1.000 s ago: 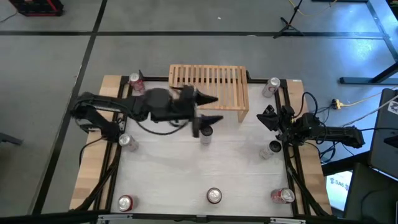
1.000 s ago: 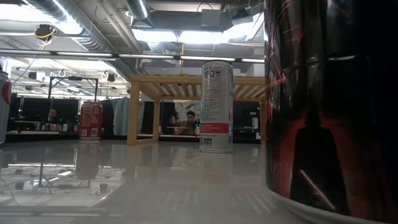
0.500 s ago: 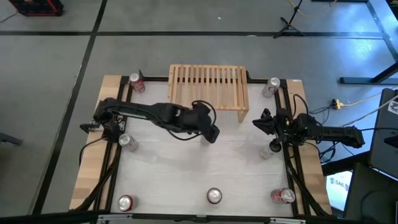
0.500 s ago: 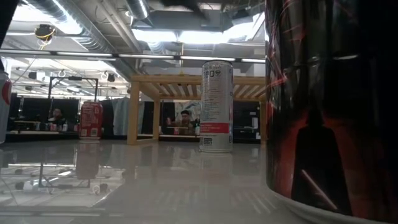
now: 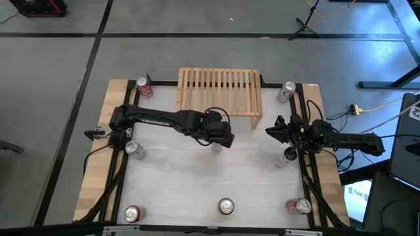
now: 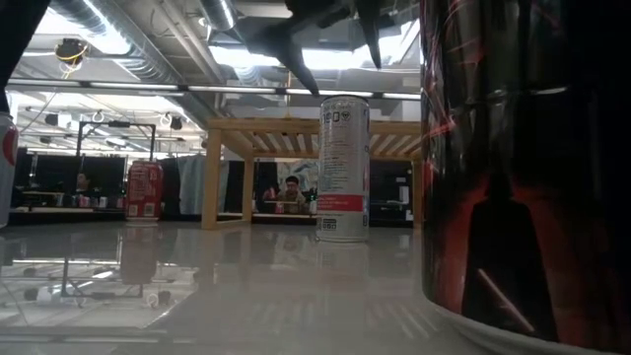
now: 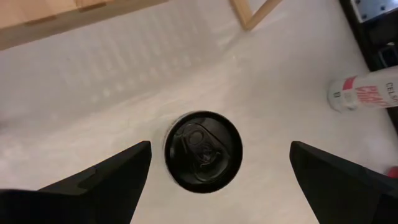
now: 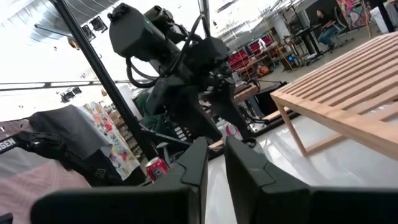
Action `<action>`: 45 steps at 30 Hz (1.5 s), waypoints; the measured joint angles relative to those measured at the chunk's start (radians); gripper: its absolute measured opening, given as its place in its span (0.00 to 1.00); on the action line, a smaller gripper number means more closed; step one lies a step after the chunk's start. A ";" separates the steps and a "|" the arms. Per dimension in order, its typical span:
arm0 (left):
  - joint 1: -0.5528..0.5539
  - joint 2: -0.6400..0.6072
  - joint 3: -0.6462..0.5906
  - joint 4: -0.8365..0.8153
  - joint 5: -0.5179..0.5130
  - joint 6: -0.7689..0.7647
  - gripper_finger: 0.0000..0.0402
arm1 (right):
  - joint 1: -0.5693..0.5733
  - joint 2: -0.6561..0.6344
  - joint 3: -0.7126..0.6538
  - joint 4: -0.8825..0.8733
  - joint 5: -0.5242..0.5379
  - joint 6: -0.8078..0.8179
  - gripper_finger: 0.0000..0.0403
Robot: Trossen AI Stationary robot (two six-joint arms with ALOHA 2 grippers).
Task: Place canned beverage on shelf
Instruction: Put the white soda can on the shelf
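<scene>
left pincer (image 7: 217, 163) wide (above) | can (image 7: 203, 151) upright between fingers

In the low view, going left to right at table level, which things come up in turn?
Can cut by the left edge → red can → shelf near leg → tall white can under the left claw → big dark can filling the right side.

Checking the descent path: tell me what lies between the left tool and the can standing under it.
Nothing. In the left wrist view the can sits centred between the open left tool's fingers with only bare table around it; the low view shows clear air above its top.
</scene>
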 joint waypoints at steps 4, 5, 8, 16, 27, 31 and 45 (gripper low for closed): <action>0.003 0.011 0.000 -0.011 -0.008 0.009 0.94 | 0.000 0.000 0.000 -0.005 0.000 0.000 0.12; 0.005 0.010 0.000 -0.011 -0.010 0.010 0.94 | 0.000 0.000 0.000 -0.005 0.000 0.000 0.12; 0.007 0.008 0.000 -0.010 -0.011 0.010 0.94 | 0.000 0.000 0.000 -0.003 0.000 0.000 0.12; 0.017 0.015 -0.063 0.008 0.019 0.017 0.94 | 0.000 0.000 0.000 -0.003 0.000 0.000 0.12; 0.022 0.064 -0.072 0.073 0.083 0.058 0.94 | 0.000 0.000 0.000 -0.021 0.000 0.000 0.12; 0.023 0.084 -0.072 0.077 0.099 0.082 0.93 | 0.000 0.000 0.000 -0.042 0.000 0.000 0.12; 0.036 0.091 -0.072 0.093 0.104 0.405 0.64 | 0.000 0.000 0.000 -0.049 0.002 0.000 0.12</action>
